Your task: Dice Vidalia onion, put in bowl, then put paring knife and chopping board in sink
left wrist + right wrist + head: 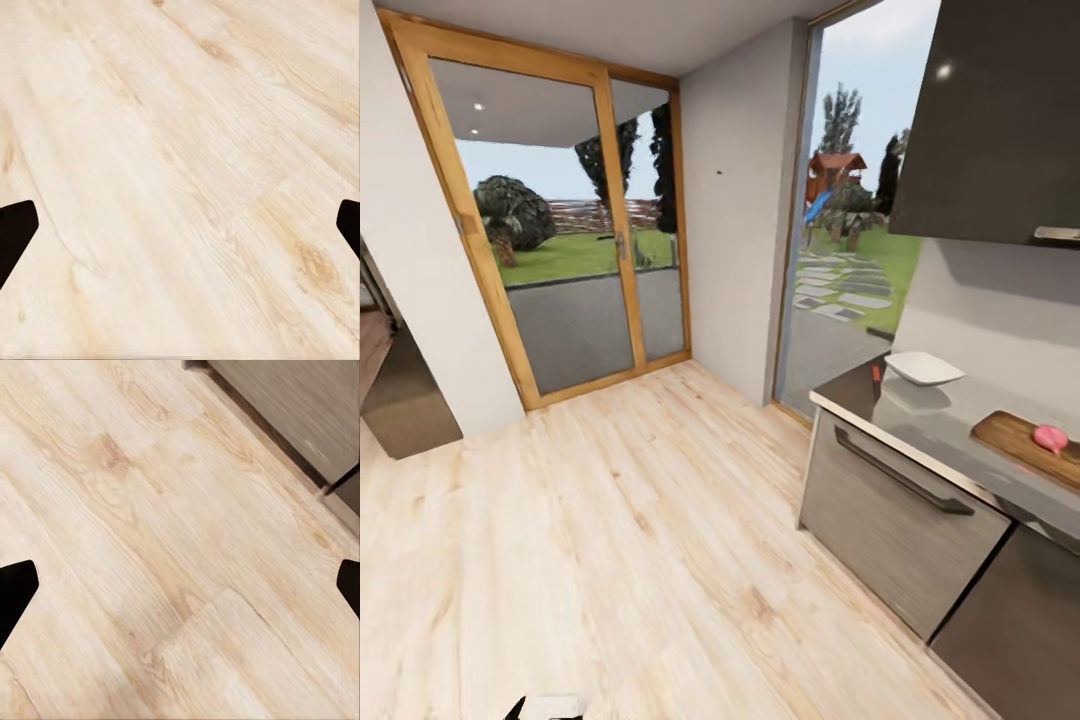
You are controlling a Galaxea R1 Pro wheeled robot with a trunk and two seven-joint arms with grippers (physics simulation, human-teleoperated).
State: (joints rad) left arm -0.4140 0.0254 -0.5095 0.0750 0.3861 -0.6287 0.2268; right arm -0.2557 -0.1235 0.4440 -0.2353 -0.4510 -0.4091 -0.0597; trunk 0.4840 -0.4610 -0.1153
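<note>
Head view: chopping board (pixel 1022 437) runs along countertop (pixel 920 415), onion (pixel 1050 437) on it

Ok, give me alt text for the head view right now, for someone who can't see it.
A kitchen countertop at the right edge carries a white bowl and, nearer, a chopping board with the pinkish Vidalia onion on it. Pale wood floor spreads toward wood-framed glass doors showing a garden.

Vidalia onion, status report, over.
Both claws open, empty, over pale wood floor. Vidalia onion on chopping board, countertop right; bowl beside. Nothing in the way.
</note>
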